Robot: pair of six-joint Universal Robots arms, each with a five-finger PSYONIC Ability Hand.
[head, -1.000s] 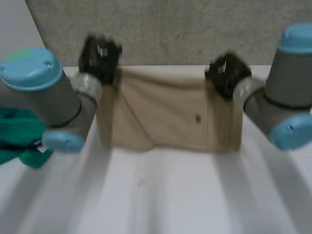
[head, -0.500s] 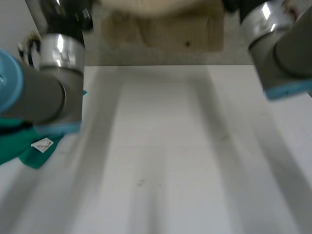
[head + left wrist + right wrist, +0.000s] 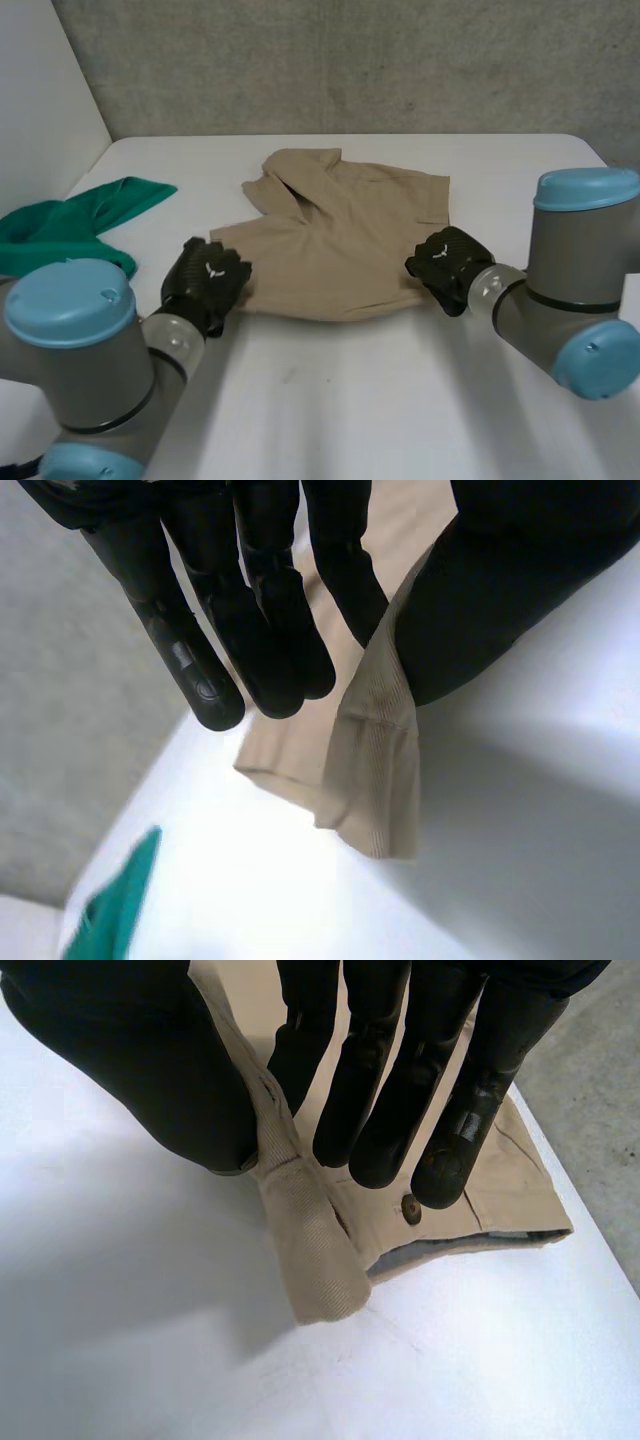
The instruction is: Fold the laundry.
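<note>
No words or numbers legible anywhere; small white emblem (image 3: 212, 268) on back of left robot hand (image 3: 205, 285); same on right robot hand (image 3: 447, 265); neither readable.

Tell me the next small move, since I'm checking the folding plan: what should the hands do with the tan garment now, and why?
Probably keep hold, draw the near edge toward the robot and lower it to the table. Only the tan garment's far part lies on the table, the left hand and right hand pinching its near corners, and a far-left flap needs flattening.

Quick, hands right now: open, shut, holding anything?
Left hand: shut, pinching a near corner of the shorts.
Right hand: shut, pinching the other near corner.
</note>
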